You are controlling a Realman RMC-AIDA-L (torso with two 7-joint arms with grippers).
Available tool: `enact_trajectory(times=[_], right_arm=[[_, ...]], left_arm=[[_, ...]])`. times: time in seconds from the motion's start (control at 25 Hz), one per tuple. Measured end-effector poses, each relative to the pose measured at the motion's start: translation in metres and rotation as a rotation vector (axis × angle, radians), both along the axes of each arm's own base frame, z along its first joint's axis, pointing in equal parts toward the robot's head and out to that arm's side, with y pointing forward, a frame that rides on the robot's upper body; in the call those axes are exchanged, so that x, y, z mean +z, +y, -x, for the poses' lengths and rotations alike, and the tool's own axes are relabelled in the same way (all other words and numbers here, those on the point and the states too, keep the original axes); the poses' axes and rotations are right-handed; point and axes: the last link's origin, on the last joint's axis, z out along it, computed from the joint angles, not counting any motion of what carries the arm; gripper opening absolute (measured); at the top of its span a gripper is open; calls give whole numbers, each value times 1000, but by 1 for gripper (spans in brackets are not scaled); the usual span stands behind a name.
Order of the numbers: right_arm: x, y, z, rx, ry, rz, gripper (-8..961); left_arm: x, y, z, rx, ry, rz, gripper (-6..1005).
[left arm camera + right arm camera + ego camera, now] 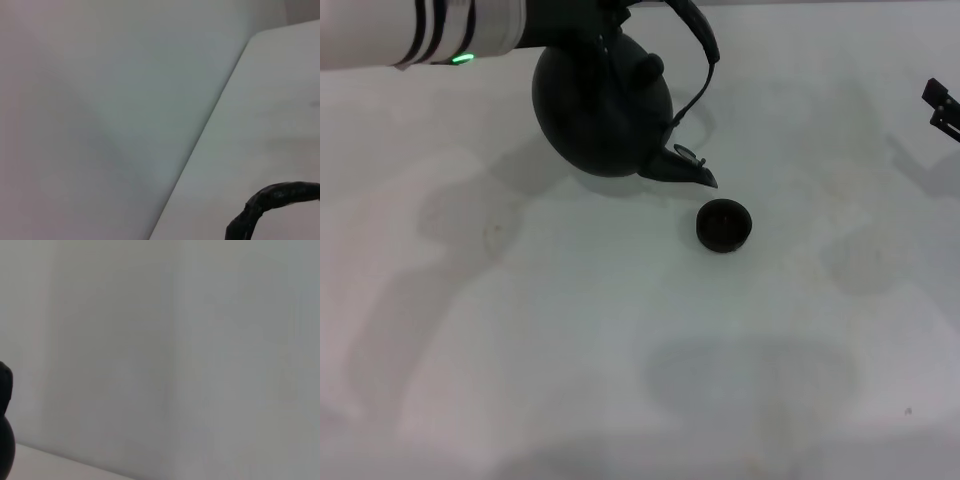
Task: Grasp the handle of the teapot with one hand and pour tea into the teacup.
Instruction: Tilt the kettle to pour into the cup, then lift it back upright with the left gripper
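We judge that we are in the pouring step: the teapot (603, 112) hangs tipped off the surface (570, 330), its spout (682, 167) angled down toward the teacup (724, 225). Our left arm (420, 35) reaches in over the pot, and its jaws are lost at the top edge of the head view, so we cannot tell how they stand; since the pot is lifted and tilted, we take it that they hold the handle (700, 50) somewhere up there. In the left wrist view only a rough dark arc of the handle (272, 200) shows.

The teacup stands upright just below and beyond the spout tip, apart from it, well below the left jaws. No stream of tea is visible. The next move, as we read it, calls for a little more tilt while bringing the spout tip squarely over the cup's mouth, because it looks short of the rim now.

The teapot is round, matte black, with a knobbed lid (649, 68) and hoop handle. Our right gripper (942, 108) sits parked well apart at the edge, jaws unreadable.
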Motion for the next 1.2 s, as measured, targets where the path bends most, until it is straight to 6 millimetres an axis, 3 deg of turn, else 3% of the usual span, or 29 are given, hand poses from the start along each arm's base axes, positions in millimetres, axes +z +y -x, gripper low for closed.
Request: enact_trajectory(times=[1.2], right_arm=[[4, 2, -3, -20, -11, -22, 860]], left_arm=[[-16, 3, -24, -75, 118, 28, 118]])
